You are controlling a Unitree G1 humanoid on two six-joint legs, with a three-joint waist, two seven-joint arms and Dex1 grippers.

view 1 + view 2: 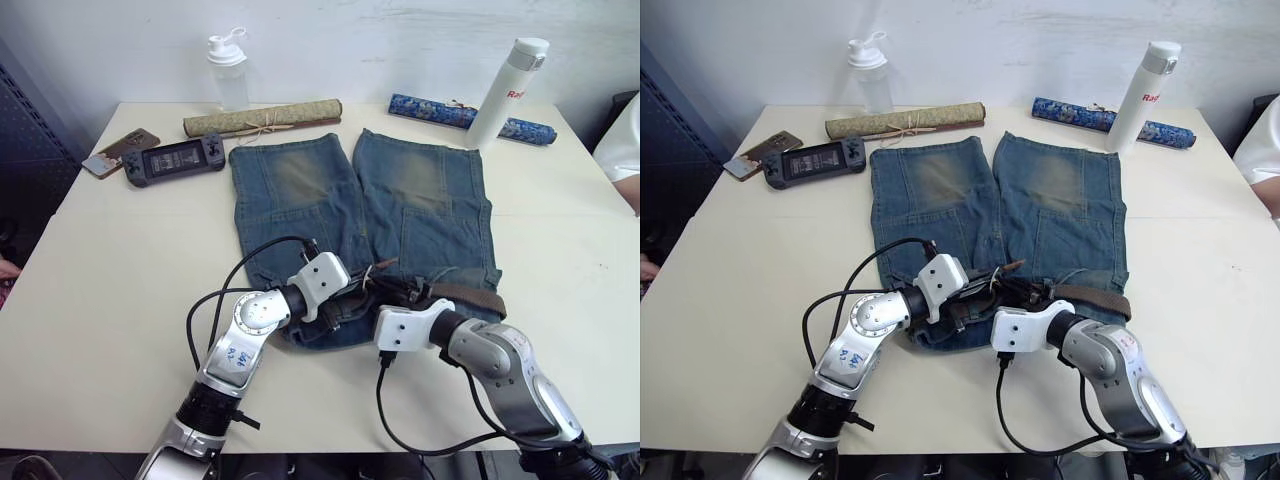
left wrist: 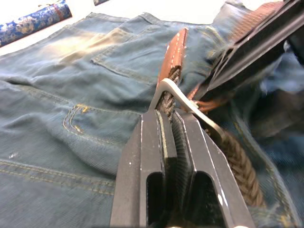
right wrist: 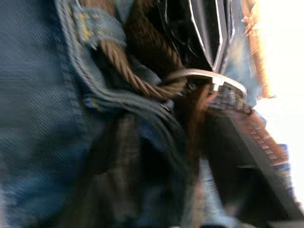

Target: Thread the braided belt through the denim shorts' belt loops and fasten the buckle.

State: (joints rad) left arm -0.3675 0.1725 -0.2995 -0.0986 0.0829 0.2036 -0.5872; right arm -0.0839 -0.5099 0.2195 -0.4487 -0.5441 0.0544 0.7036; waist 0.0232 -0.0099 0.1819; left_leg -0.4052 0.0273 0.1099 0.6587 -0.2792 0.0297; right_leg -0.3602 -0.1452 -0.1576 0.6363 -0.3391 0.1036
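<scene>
Fastening stage: left gripper (image 2: 172, 124) jaws clamp braided belt (image 2: 247, 166) at buckle (image 2: 183, 102); right gripper (image 1: 385, 292) jaws can't tell. Next: seat prong.

white bottle (image 1: 508, 92), red letters "Ra", partly cut off

The braided belt (image 3: 142, 71) curves over bunched blue denim shorts (image 3: 42, 118), passing under a belt loop (image 3: 95, 26) and meeting the silver buckle (image 3: 209, 78) beside tan leather.

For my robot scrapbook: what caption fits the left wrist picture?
Left gripper shut on the braided belt at its silver buckle, above the denim shorts.
</scene>
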